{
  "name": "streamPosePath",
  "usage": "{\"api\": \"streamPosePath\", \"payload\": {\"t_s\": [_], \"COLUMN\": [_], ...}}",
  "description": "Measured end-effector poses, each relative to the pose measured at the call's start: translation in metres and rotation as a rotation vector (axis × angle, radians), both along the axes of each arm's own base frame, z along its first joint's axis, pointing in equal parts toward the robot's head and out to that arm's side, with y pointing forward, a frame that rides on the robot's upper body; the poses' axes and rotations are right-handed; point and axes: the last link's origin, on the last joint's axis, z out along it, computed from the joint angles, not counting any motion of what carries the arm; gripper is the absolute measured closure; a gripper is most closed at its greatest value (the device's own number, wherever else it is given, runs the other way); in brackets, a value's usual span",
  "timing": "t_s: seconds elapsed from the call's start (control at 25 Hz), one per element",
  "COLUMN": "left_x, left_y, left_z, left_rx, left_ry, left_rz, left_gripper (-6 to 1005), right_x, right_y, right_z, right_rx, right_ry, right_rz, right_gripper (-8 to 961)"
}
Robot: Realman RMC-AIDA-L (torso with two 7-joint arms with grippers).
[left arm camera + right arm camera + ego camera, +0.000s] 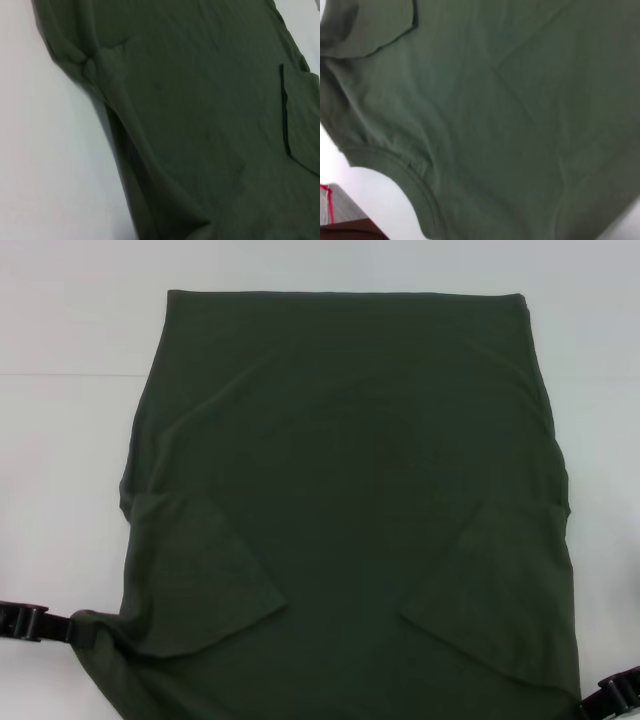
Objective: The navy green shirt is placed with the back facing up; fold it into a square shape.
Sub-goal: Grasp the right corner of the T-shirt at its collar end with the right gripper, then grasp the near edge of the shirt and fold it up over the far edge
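Note:
The navy green shirt (340, 490) lies plain side up on the white table (60, 440). It fills most of the head view, with a straight edge at the far side. Both short sleeves are folded inward onto the body, one on the left (200, 580) and one on the right (500, 590). My left gripper (80, 628) is at the shirt's near left corner, and the cloth is drawn to a point into it. My right gripper (595, 700) is at the near right corner, against the cloth. The shirt also shows in the left wrist view (200, 125) and in the right wrist view (510, 125), where its ribbed collar (415, 185) shows.
Bare white table lies on the left, right and far side of the shirt. In the right wrist view a grey surface with a red line (335, 210) shows beyond the table edge.

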Motion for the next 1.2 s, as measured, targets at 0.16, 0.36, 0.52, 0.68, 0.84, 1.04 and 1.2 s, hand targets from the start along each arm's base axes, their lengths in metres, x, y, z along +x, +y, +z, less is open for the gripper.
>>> {"api": "streamPosePath", "payload": {"t_s": [0.16,0.36,0.52,0.68,0.84,1.04,1.2], "left_x": [0.000,0.004,0.009,0.014,0.014,0.018,0.020], "left_y": [0.001,0.000,-0.007,-0.014,-0.022,-0.014,-0.003], "left_z": [-0.003,-0.006,-0.006,-0.008,-0.017,-0.009,0.004], "left_rx": [-0.012,-0.047,-0.119,-0.177,-0.221,-0.134,-0.033], "left_ry": [-0.014,-0.028,-0.076,-0.114,-0.134,-0.199,-0.249], "left_rz": [0.006,0.000,0.021,0.036,0.053,0.053,0.067], "left_gripper": [969,969,969,969,969,969,969], "right_x": [-0.002,-0.004,-0.003,0.000,0.003,0.001,0.003], "right_y": [-0.001,-0.004,-0.008,-0.013,-0.013,-0.009,-0.004], "right_z": [0.000,0.006,0.015,0.024,0.028,0.030,0.040], "right_rx": [-0.013,-0.049,-0.081,-0.105,-0.093,-0.028,0.070], "right_ry": [0.009,0.023,0.032,0.040,0.049,0.112,0.174], "right_rz": [0.008,0.032,0.044,0.047,0.062,0.053,0.029], "right_gripper": [899,900,899,897,894,891,888]}}
